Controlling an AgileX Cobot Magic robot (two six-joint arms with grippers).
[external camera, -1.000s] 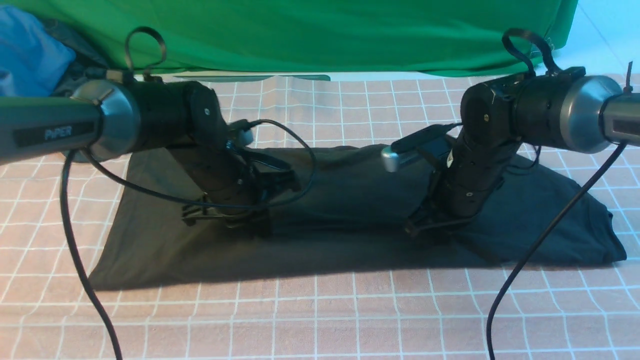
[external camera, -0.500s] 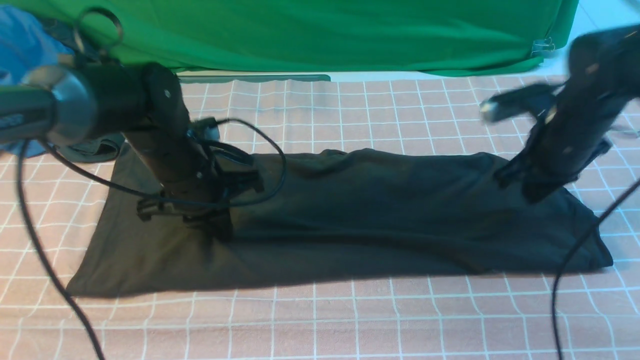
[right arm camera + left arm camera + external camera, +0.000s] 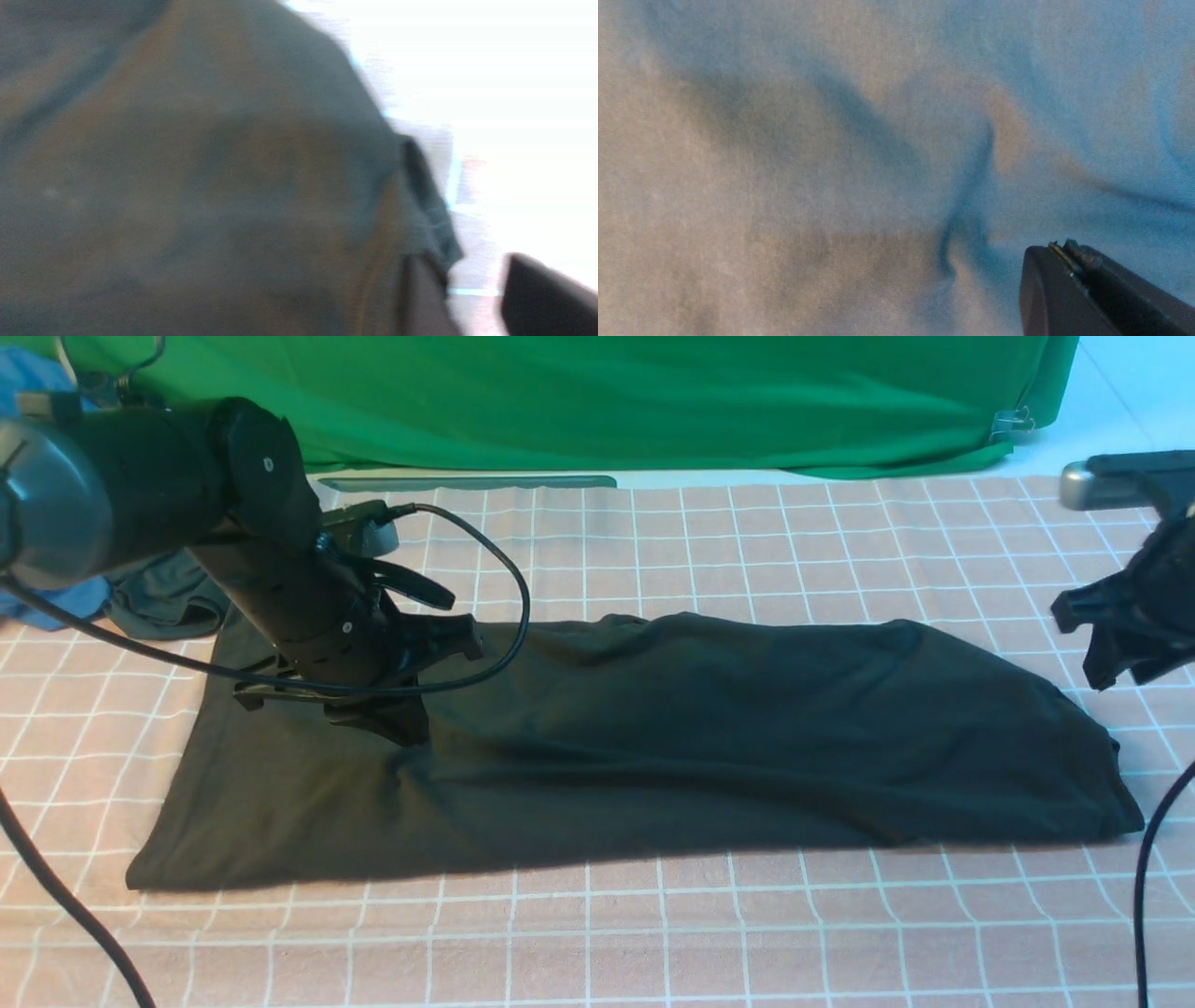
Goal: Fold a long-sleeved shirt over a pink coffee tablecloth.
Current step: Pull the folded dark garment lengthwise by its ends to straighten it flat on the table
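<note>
closed left gripper over long-sleeved shirt, right gripper spread apart.

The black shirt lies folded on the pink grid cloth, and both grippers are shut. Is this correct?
Only the left gripper is shut; the right gripper stands open, as the right wrist view shows. The rest is correct.
</note>
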